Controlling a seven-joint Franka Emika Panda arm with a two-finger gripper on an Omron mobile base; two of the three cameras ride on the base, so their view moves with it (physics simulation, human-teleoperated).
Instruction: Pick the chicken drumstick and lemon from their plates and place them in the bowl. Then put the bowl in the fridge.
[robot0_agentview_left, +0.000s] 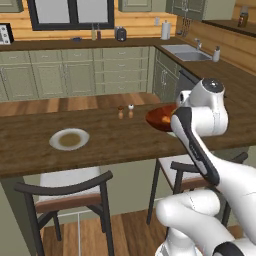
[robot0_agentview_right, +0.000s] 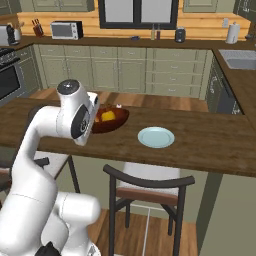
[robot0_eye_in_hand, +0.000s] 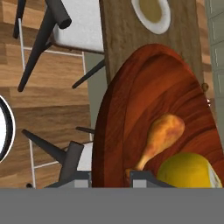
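In the hand view the reddish-brown bowl (robot0_eye_in_hand: 144, 100) looms close, and my gripper (robot0_eye_in_hand: 110, 176) is shut on its near rim. Inside lie the orange-brown chicken drumstick (robot0_eye_in_hand: 162, 135) and the yellow lemon (robot0_eye_in_hand: 188, 170). From the base views the bowl (robot0_agentview_left: 159, 118) (robot0_agentview_right: 111, 121) hangs over the counter, back from its near edge, beside my arm, with the lemon (robot0_agentview_right: 107, 116) in it. The white-rimmed plate (robot0_agentview_left: 69, 139) (robot0_eye_in_hand: 151, 15) sits bare to the left. The pale green-blue plate (robot0_agentview_right: 156, 137) lies bare to the right. The fridge is out of view.
Salt and pepper shakers (robot0_agentview_left: 125, 112) stand on the wooden counter (robot0_agentview_left: 30, 145) behind the bowl. Two dark chairs (robot0_agentview_left: 70, 192) (robot0_agentview_right: 150, 187) are tucked under its near edge. A sink (robot0_agentview_left: 187, 52) sits in the back right worktop.
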